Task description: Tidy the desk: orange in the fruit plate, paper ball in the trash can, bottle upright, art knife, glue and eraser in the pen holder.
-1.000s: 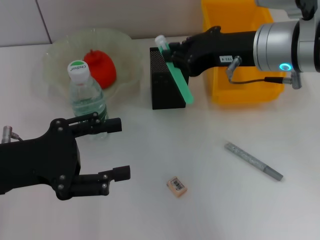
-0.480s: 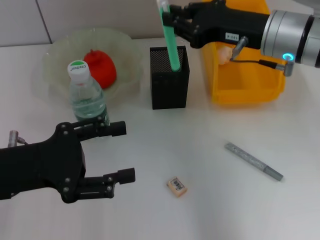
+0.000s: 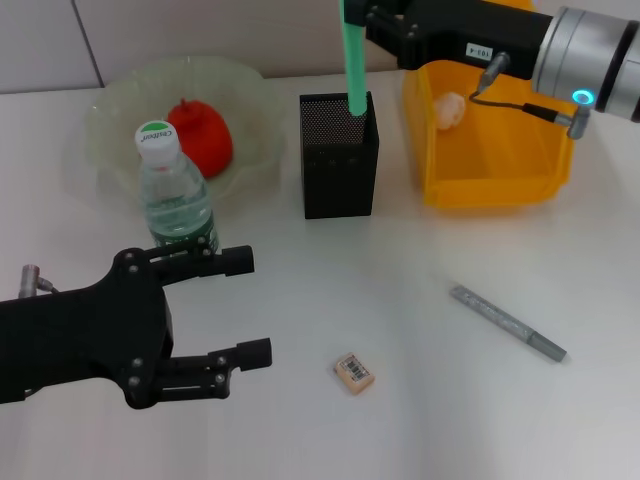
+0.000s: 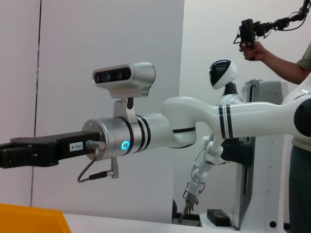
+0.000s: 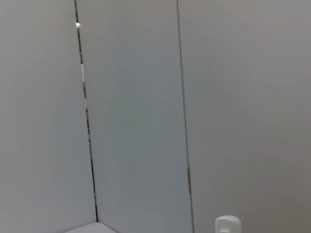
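— White desk [image 3: 480, 420] all round the pen holder [image 3: 339, 160]; how much room is there to move?

— Plenty in front of the pen holder: bare desk there, with only the eraser [image 3: 353, 372] and the grey art knife [image 3: 506, 322] lying well apart from each other. Behind and to the left of the holder sits the fruit plate [image 3: 110, 120] with the orange [image 3: 200, 135] in it, and the bottle [image 3: 176, 200] stands upright just in front of that plate. Close on the holder's right is the yellow trash can [image 3: 490, 150], paper ball [image 3: 450, 108] inside.

— And the claws?

— The right claw [image 3: 365, 20] hangs above the holder's back right corner, at the top edge of the head view, pinching the upper part of the green glue stick [image 3: 353, 60]. The stick stands nearly upright, its lower end above the holder's rim. The left claw [image 3: 240, 305] is in front of the bottle and well left of the eraser, fingers spread wide with nothing between them.

— Anything from the wrist views?

— The left wrist view shows the right arm [image 4: 146, 133] stretched out against a wall, with a person [image 4: 296, 97] standing behind.
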Robot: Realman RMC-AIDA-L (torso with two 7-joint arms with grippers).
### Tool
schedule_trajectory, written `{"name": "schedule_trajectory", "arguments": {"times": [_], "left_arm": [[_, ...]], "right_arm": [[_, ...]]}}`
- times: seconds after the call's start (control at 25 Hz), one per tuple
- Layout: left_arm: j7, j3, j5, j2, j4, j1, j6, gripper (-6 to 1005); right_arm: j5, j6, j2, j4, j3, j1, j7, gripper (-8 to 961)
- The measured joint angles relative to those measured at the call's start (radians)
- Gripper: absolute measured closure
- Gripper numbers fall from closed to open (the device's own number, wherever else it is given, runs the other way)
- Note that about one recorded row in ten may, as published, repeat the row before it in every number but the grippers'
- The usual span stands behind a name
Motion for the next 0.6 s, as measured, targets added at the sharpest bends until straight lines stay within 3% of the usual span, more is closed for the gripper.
{"name": "schedule_trajectory", "arguments": {"times": [0.6], "left_arm": [[0.017, 0.003, 0.0, 0.0, -0.012, -0.002, -0.024, 198]], "right_arm": [[0.003, 0.008, -0.004, 0.097, 0.061, 0.03, -0.02, 802]]}}
